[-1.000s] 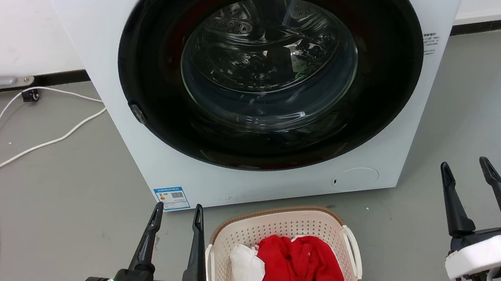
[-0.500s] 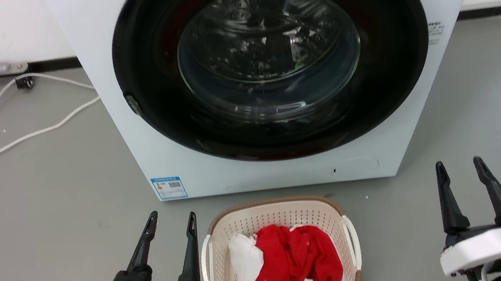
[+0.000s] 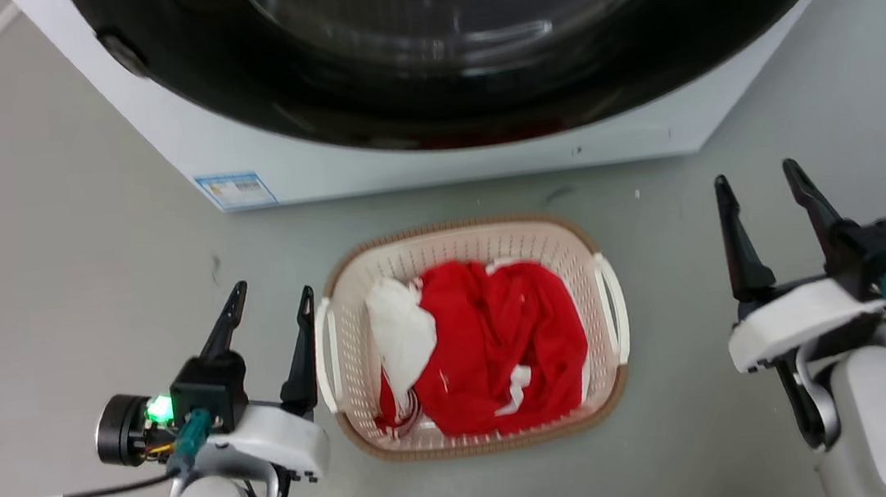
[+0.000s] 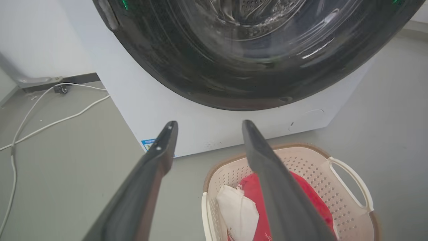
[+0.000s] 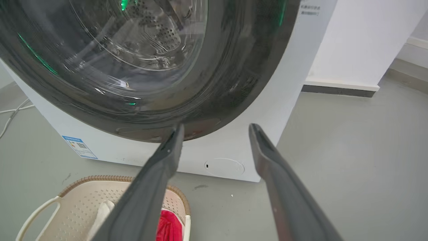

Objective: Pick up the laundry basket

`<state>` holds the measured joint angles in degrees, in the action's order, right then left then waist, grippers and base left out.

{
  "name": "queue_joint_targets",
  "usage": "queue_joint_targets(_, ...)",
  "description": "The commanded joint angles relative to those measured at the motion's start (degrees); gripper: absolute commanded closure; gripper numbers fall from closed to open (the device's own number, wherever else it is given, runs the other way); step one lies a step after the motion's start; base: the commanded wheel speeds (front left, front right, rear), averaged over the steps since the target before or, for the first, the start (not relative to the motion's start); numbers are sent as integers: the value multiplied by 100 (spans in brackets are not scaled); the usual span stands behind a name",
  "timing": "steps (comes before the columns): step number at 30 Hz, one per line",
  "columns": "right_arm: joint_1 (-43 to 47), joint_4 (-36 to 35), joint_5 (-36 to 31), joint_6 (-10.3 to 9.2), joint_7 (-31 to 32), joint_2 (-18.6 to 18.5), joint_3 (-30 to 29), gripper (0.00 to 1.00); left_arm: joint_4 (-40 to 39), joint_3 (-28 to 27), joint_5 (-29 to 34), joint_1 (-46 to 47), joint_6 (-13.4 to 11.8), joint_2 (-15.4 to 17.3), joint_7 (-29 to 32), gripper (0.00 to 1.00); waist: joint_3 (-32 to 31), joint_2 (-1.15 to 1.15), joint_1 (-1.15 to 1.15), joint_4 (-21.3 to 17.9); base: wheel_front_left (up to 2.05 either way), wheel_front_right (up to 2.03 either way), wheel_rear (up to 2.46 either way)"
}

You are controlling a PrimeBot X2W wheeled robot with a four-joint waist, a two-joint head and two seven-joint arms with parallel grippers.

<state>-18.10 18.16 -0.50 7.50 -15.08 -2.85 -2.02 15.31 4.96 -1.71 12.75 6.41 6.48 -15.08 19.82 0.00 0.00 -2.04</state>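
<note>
The laundry basket (image 3: 443,248), cream perforated plastic with a brown woven-look rim and white side handles, stands on the grey floor in front of the washing machine. It holds red and white clothes (image 3: 494,342). My left gripper (image 3: 270,291) is open, just left of the basket's left handle (image 3: 325,351) and apart from it. My right gripper (image 3: 758,176) is open well to the right of the right handle (image 3: 612,309), with bare floor between. The left wrist view has the basket (image 4: 317,170) at the lower right, the right wrist view has the basket (image 5: 83,197) at the lower left. Both grippers hold nothing.
The white washing machine (image 3: 401,162) with its dark round door (image 3: 470,32) stands just beyond the basket. A white cable (image 4: 50,120) trails over the floor at the far left. A white wall and baseboard (image 5: 337,88) rise to the right of the machine.
The head camera has tilted down, so the machine and basket sit higher in the picture and the whole basket shows. Both grippers remain open beside the basket.
</note>
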Motion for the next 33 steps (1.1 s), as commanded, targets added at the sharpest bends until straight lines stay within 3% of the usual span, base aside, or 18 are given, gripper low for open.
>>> queue_joint_targets(1,-205,177,-85,-2,-14,-4,45,0,259,-5,-39,188,12,48,-14,0,688,0,0,-71,0,0,0)
queue_joint_targets(16,-1967,2673,-13,-2,244,-2,310,0,3076,634,-293,2131,102,512,-15,0,2078,0,0,-13,0,0,0)
queue_joint_targets(25,-2763,3734,190,-2,440,-6,645,0,4050,1359,-1066,2976,105,659,-14,0,2551,0,0,29,0,0,0)
queue_joint_targets(33,-3250,4393,500,-2,846,-3,993,0,4351,2049,-1460,3512,106,809,-14,0,2804,0,0,96,0,0,0)
